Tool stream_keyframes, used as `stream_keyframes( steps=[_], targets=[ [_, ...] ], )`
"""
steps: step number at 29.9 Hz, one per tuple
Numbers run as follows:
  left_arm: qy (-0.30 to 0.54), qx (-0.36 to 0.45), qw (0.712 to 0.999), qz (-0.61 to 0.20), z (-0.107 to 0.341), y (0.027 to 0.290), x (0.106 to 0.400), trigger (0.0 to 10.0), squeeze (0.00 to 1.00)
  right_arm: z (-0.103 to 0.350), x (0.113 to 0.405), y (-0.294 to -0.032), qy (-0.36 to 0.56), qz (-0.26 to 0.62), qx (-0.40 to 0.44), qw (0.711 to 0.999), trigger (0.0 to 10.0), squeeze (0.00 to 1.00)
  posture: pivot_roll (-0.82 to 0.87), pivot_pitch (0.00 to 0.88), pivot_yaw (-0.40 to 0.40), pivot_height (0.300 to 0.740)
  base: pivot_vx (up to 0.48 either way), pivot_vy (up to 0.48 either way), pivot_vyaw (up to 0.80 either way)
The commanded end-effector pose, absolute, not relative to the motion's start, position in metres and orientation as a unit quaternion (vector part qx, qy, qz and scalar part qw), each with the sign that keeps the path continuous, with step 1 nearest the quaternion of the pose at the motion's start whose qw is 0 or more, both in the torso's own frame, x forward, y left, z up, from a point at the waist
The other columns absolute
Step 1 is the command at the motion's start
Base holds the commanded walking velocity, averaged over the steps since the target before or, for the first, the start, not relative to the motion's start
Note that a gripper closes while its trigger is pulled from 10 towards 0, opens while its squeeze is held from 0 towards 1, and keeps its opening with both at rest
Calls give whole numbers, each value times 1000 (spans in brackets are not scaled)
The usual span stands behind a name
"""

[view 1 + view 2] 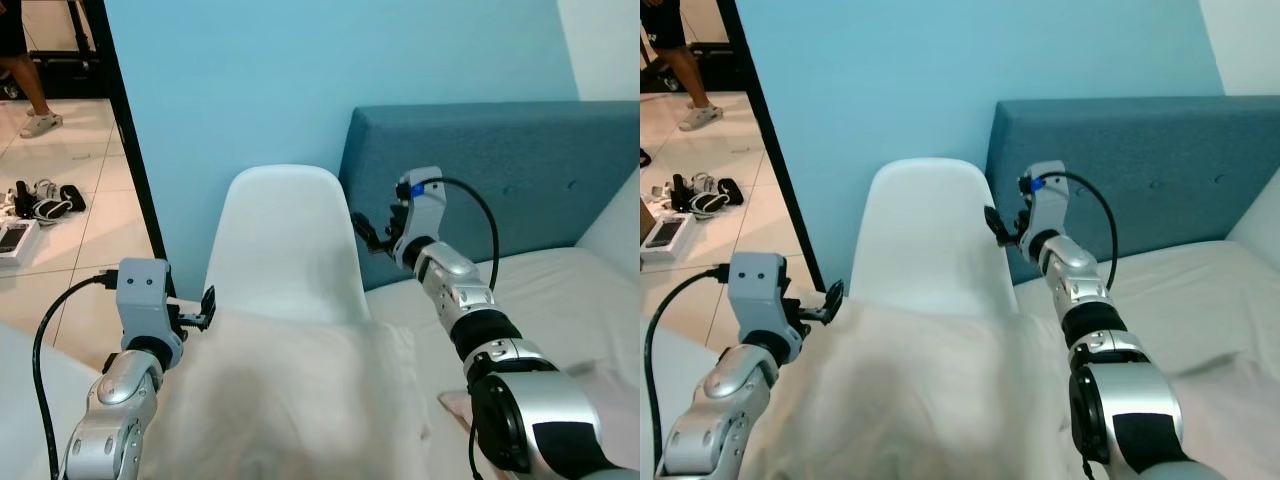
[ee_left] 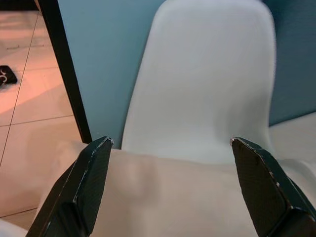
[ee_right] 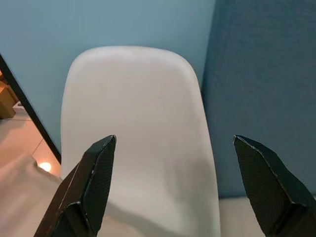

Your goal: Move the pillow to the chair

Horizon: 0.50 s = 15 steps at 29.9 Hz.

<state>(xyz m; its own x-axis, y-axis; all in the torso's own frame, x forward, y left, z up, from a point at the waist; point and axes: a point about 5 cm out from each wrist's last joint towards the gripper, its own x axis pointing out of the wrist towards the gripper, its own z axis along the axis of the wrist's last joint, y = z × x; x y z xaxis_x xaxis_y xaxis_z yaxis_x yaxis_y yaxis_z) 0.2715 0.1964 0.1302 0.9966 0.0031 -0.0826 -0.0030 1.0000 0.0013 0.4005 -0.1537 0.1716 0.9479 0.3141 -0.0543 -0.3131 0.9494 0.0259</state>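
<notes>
Left end effector (image 1: 205, 306) and right end effector (image 1: 362, 230), both spread wide, flank the chair (image 1: 285, 245) above the pillow (image 1: 290, 400).

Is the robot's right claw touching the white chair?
Apart. In the right wrist view the open jaws of the right gripper hang in front of the chair back, with clear space between.
</notes>
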Motion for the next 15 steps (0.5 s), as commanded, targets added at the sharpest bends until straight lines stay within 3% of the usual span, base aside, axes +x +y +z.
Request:
stream_keyframes(
  steps=[1,15],
  targets=[
    [51,-1,999,0,123,194,269,10000,0,162,398,-155,47,152,7,987,10000,0,-8,0,-118,740,-450,0,0],
    [45,-7,999,-6,121,186,267,10000,0,146,390,-162,54,131,26,990,10000,0,-13,0,-120,740,-449,0,0]
  ],
)
